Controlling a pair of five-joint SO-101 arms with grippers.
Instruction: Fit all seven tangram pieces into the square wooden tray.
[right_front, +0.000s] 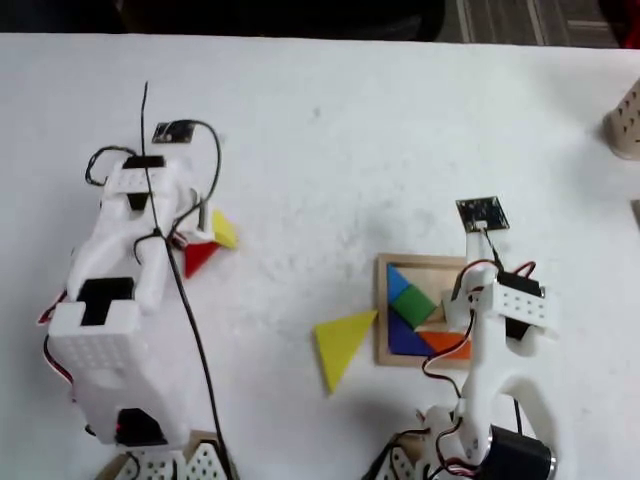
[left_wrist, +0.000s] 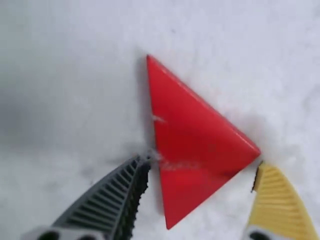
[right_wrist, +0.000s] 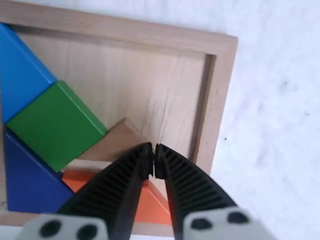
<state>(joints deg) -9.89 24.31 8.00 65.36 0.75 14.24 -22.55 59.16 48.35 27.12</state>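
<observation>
Left jaws stand wide, down at the table (right_front: 330, 130) with the red triangle (left_wrist: 195, 150) lying flat between them: the grey ribbed finger (left_wrist: 115, 200) touches the piece's longest edge and the yellow finger (left_wrist: 277, 205) sits just beside the corner opposite that edge. A squeeze would therefore press edge against point, which I judge a slippery hold on a smooth, hard-looking piece. In the high view the red triangle (right_front: 198, 257) is at the left of the table, well apart from the tray (right_front: 420, 259) on the right, so the left arm is plainly the nearer one.

Right jaws are closed to a hairline gap with nothing between them, hanging over the near right part of the tray (right_wrist: 225, 100). This is a shallow square of pale, grained wood with a raised rim. Inside it lie a light blue triangle (right_wrist: 20, 70), a green square (right_wrist: 55, 125), a dark blue piece (right_wrist: 25, 185), an orange piece (right_wrist: 155, 210) and a bare wooden triangle (right_wrist: 117, 137). The far right part of its floor is bare.

A large yellow triangle (right_front: 342, 342) lies on the table just left of the tray, one tip at the rim, nearer the right arm
</observation>
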